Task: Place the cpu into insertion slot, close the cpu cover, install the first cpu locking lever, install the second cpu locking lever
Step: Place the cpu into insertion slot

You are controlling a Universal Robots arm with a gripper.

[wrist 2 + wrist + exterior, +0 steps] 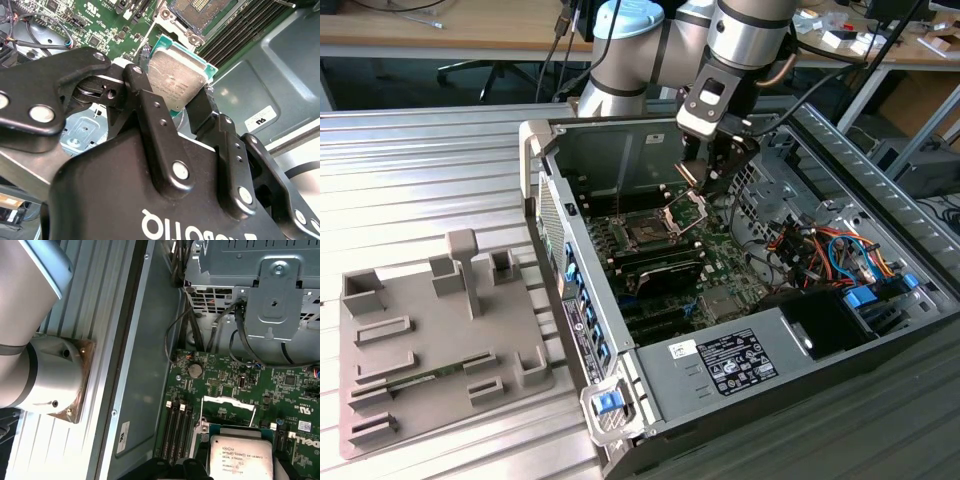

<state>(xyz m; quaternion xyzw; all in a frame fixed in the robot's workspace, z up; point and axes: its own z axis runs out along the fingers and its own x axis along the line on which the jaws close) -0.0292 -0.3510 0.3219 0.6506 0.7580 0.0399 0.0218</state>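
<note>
My gripper (705,178) hangs inside the open computer case, above and a little to the exterior view's right of the insertion slot (645,233) on the green motherboard. It is shut on the cpu (177,80), a flat square chip with a silvery top and green rim, pinched by its edges between the black fingers (150,115). From outside, the chip's edge shows. The cpu (242,456) hovers over the board, held tilted. The cpu cover (684,209) stands raised beside the bare slot (205,12). In the first wrist view its thin silvery frame (228,402) lies just beyond the chip.
A grey fixture plate (430,350) with several holders lies on the slatted table at the exterior view's left. Inside the case, a drive cage (272,295), coloured cable bundles (810,250) and the power supply (720,365) crowd the board. The case wall (555,230) rises beside the slot.
</note>
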